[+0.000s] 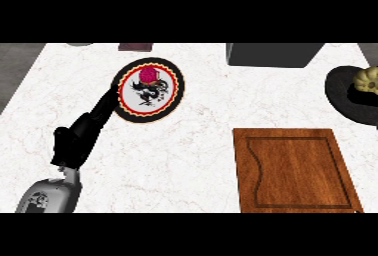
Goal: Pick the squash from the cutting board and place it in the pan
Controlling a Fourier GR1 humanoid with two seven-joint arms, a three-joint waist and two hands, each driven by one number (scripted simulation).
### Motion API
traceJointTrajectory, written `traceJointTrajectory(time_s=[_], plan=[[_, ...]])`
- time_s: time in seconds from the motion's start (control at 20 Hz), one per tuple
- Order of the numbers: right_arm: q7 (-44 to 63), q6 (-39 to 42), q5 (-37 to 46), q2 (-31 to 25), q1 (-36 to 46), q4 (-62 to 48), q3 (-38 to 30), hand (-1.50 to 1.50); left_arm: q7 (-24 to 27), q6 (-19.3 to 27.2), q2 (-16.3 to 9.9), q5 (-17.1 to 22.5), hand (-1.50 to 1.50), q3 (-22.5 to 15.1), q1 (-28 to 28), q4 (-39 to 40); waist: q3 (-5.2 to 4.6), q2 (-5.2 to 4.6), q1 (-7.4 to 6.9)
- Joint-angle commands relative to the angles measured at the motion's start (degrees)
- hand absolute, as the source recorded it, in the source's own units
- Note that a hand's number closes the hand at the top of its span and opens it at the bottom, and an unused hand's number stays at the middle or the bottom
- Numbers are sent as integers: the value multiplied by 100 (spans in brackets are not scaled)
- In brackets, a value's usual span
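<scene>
Left hand [77, 137] nearest me, forearm angled up-right over tabletop [184, 150], fingers straight, released, reaching plate [150, 90] edge. Squash [367, 80] sits in pan [347, 97].

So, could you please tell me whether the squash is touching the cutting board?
Apart. The head view shows the squash lying in the black pan at the right edge, with bare white counter between the pan and the cutting board.

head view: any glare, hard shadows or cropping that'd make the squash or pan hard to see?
Head view: lighting is flat, no glare on the counter and no hard shadows; the pan is cut off by the right edge, with the pale squash in it only partly in frame; the cutting board shows whole; the left hand is dark, detail lost; right hand out of frame.
</scene>
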State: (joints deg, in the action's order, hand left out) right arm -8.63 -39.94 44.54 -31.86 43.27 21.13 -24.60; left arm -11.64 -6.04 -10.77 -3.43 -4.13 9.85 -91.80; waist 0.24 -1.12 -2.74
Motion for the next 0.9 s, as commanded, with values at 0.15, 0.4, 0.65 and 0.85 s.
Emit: traceJointTrajectory(time_s=[0.15, 0.4, 0.65, 0.85], plan=[[-640, -15, -191, -401, 291, -742, -285, 150, -148, -79, 29, 56, 0, 41, 214, 40, 4, -25, -25], [391, 938, -198, -506, 179, -1438, -350, -150, -17, -84, 74, -50, 0, -121, 129, -25, 24, -109, -177], [5, 1154, -649, -544, 381, -1236, -771, -150, 70, -13, 171, -68, 0, -146, 91, -59, 38, -110, -233], [-751, 1301, -1257, -522, 298, -1004, -1337, -150, -163, -127, -17, 59, 0, 64, 325, -5, 64, -133, -163]])
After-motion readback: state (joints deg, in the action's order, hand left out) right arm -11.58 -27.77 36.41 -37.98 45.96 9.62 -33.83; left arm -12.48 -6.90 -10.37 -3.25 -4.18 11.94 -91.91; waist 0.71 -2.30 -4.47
